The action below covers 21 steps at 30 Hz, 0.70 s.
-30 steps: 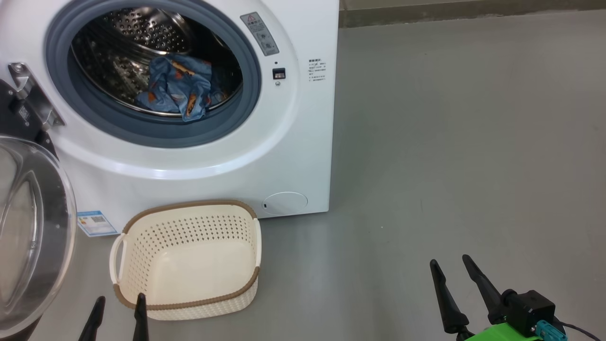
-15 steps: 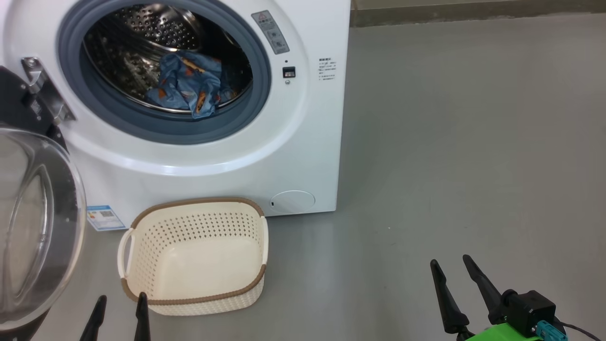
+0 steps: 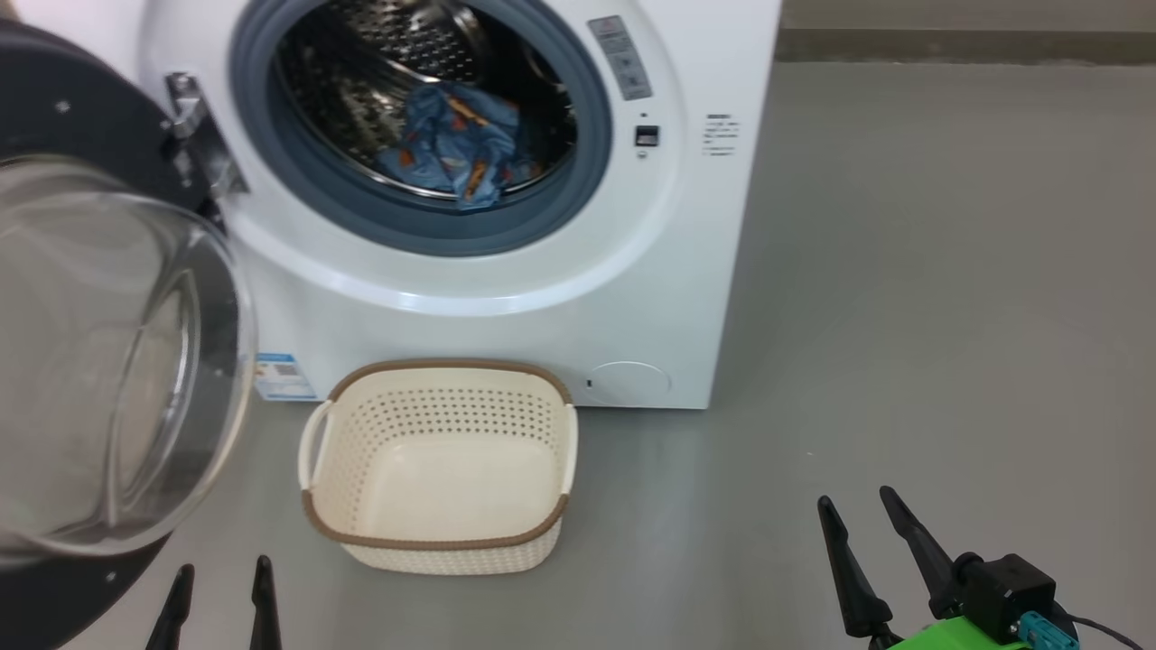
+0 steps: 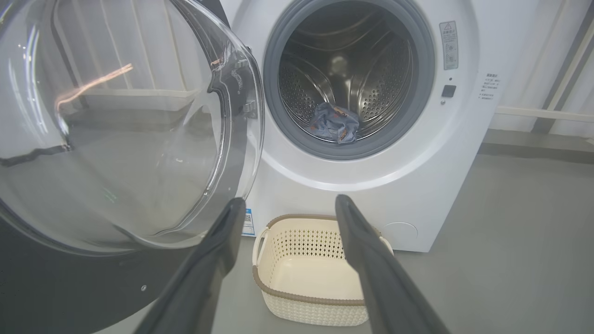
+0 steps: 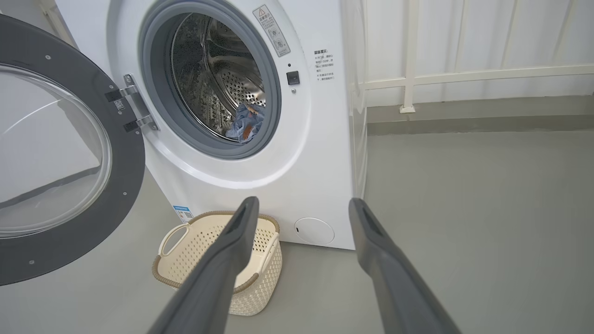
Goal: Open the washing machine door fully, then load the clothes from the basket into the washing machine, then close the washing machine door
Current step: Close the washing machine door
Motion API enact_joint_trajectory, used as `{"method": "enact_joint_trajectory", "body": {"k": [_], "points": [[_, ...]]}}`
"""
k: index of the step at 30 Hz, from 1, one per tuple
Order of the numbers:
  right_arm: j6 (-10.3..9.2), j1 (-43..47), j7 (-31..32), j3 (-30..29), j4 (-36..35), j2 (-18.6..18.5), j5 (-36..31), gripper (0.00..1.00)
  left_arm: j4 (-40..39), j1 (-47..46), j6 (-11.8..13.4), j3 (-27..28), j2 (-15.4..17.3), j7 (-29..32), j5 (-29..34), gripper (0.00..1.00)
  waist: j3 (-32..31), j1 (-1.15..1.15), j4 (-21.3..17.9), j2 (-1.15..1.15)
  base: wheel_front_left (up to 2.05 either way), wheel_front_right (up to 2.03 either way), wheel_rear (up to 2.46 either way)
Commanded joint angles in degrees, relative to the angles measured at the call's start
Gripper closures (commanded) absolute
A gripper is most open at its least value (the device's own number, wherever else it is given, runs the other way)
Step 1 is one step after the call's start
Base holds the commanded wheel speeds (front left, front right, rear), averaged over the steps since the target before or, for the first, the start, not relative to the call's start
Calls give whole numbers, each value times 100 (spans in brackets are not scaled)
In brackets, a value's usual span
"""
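Head view: washing machine (image 3: 506,298) with door (image 3: 72,99) swung wide left, giving access. Basket (image 3: 433,543) on the floor in front, empty; clothes (image 3: 456,153) lie in the drum. Left gripper (image 3: 224,565) and right gripper (image 3: 855,495) both spread, holding nothing; shutting the door likely remains.

One washing machine (image 3: 506,298), one door (image 3: 108,361), one basket (image 3: 433,544), one clothes bundle (image 3: 452,153).

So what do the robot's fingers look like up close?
Each arm has two long fingers, dark grey, smooth, and narrowing to blunt, rounded tips. Behind the right arm's pair sits a boxy black block on a bright green part, with a teal plug and a thin dark cable trailing off.
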Motion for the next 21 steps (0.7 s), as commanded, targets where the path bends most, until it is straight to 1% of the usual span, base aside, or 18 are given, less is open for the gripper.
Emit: {"method": "enact_joint_trajectory", "body": {"k": [1,4,6,18,21], "points": [[35,-37,-27,166,-128,-14,-42,0,-125,-192,102,166,29,-21,-88,0,-34,0,368,0,0,0,0],[35,-46,-27,210,-142,-14,-52,0,-107,-178,154,181,29,-21,-113,0,-40,0,584,0,0,0,0],[35,-52,-27,222,-148,-14,-55,0,-95,-178,159,184,29,-21,-122,0,-43,0,655,0,0,0,0],[35,-155,-27,301,-155,-14,-95,0,-85,-170,399,231,29,-21,-231,0,45,0,1421,0,0,0,0],[35,-185,-27,293,-150,-14,-114,0,-66,-188,422,256,29,-21,-259,0,72,0,1531,0,0,0,0]]}}
